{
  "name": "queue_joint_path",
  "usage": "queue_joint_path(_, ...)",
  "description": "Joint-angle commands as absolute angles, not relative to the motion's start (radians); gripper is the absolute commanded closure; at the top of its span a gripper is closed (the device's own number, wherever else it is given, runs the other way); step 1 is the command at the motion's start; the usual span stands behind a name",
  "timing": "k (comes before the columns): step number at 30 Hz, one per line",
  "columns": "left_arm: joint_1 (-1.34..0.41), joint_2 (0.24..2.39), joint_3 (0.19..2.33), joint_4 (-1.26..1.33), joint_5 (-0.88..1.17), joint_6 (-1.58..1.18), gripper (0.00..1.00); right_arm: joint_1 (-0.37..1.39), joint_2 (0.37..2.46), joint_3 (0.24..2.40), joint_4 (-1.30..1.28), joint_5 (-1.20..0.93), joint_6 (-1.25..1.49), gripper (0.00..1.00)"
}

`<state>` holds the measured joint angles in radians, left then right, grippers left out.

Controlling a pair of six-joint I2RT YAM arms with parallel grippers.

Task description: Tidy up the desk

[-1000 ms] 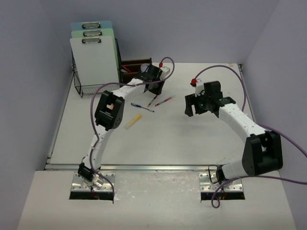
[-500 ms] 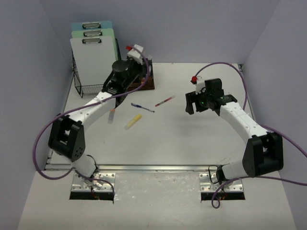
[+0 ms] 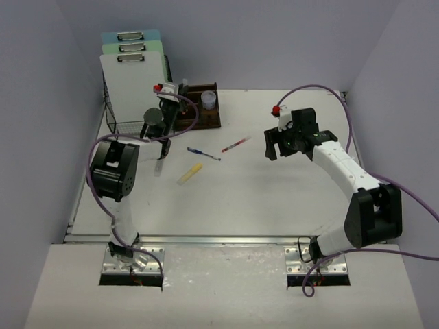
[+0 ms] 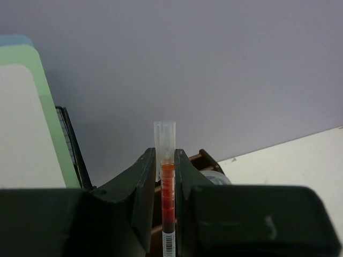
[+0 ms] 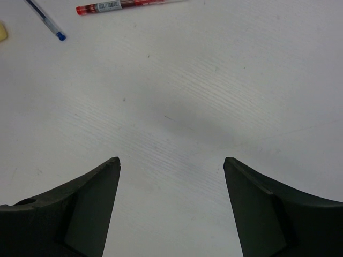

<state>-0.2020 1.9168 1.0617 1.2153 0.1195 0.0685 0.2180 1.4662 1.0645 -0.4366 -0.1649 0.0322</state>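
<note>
At the 11 o'clock corner of the desk, the left gripper rides high beside the dark wooden organiser tray, pinched narrow on a red pen that stands upright between its fingers, clear cap on top. A second ago this claw was low near the middle of the tabletop, where two red pens lay. Now only the second red pen remains there, just toward 1 o'clock of centre, and the arm has folded back toward the wire-mesh rack and its clipboards.

The lift appears to be done and the carry nearly so. What is left of this step looks like lining the pen up over a compartment and letting go. Whether the tip already hangs over the tray or just beside its left end cannot be told from these views.

The right gripper has barely shifted. It hovers at about 2 o'clock with its jaws wide and nothing between them, bare white desk beneath.

Loose on the tabletop besides the second red pen are a blue pen toward 10 o'clock, a yellow marker near 9 o'clock, and a small pale item farther out at 9 o'clock, too small to name. Much of the tidying appears to lie ahead.
</note>
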Motion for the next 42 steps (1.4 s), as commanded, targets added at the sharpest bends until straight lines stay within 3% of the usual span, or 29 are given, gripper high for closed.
queue_joint_path(1,-0.202,2.023,1.159,1.595,0.100,0.081,1.00,0.213,1.463,1.086,-0.424,-0.138,0.011,0.21)
queue_joint_path(19,-0.206,2.318,1.456,1.813,0.024,0.189,1.00,0.191,1.518,1.063,-0.407,-0.150,0.008,0.21)
queue_joint_path(42,-0.217,2.347,1.566,1.878,0.032,0.147,1.00,0.184,1.573,1.053,-0.403,-0.163,0.012,0.21)
